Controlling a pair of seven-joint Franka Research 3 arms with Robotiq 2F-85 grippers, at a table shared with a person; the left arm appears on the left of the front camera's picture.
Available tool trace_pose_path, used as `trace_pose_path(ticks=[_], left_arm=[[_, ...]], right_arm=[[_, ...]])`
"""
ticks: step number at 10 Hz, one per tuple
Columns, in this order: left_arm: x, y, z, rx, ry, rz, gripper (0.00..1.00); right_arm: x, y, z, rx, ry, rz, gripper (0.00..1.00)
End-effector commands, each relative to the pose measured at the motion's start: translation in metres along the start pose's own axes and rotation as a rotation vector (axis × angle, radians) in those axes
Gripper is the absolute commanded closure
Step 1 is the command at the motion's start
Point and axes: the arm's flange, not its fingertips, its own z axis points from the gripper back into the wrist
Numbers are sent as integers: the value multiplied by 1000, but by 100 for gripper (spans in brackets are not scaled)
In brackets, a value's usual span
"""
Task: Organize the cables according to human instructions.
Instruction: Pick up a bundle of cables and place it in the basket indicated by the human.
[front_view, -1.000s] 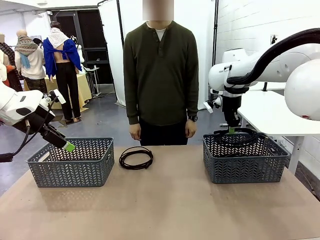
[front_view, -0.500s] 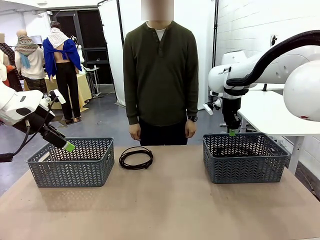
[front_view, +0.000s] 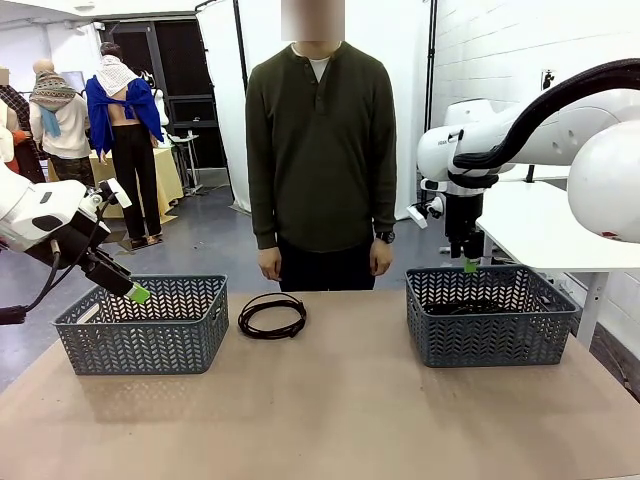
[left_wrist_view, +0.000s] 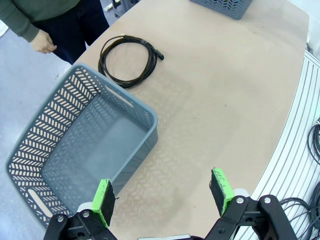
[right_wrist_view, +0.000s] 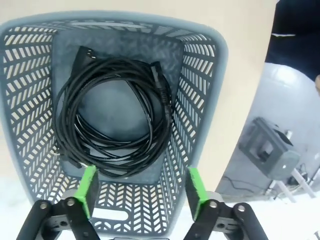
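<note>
Over the basket (front_view: 485, 335) at frame right, my right hand (front_view: 468, 265) hangs released, cables (right_wrist_view: 115, 115) lying coiled inside; my left hand (left_wrist_view: 162, 192) hovers spread, ready for the lone coil (front_view: 272, 316) on the surface (front_view: 330, 410).

Right arm (front_view: 520, 140) white, rounded, thick black hose (front_view: 575, 88) arching over; left pincer (left_wrist_view: 161, 190) black, green pads (left_wrist_view: 104, 200).
</note>
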Motion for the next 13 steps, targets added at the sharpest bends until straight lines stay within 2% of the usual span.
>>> trace_pose_path(ticks=[1, 4, 5, 11, 13], left_arm=[[-1, 2, -1, -6, -12, 9, 0], [-1, 2, -1, -6, -12, 9, 0], [-1, 2, -1, -6, -12, 9, 0], [-1, 2, -1, -6, -12, 9, 0], [-1, 2, -1, -6, -12, 9, 0]], right_arm=[[-5, -4, 2, 20, -34, 26, 0], [-6, -2, 3, 29, -2, 19, 0], [-9, 0, 1, 1, -4, -12, 0], [-3, 2, -1, 14, 3, -2, 0], [9, 22, 17, -6, -38, -130, 0]])
